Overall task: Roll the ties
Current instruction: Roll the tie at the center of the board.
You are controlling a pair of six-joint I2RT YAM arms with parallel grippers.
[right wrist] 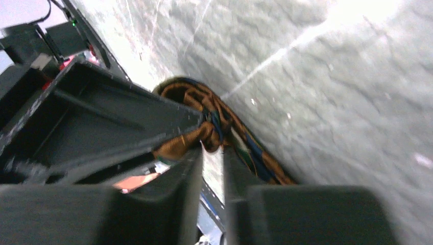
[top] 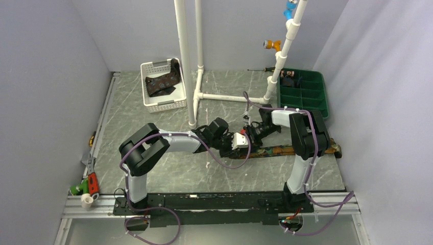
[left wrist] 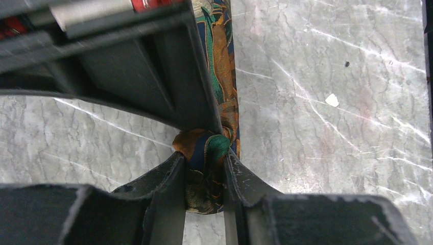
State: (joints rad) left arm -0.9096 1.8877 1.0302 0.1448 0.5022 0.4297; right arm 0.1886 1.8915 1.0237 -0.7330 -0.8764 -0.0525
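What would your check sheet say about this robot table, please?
Surface: grey marbled tabletop.
Job's things: brown, orange and teal patterned necktie lying flat, end partly rolled; second dark patterned necktie in white plastic basket.
Clutter: green compartment tray, screwdriver, red and green tools at left edge.
Grippers: left gripper pinches the rolled end; right gripper nearly closed beside it.
Cables: purple cables along both arms.
Surroundings: white pipe frame, plain grey walls.
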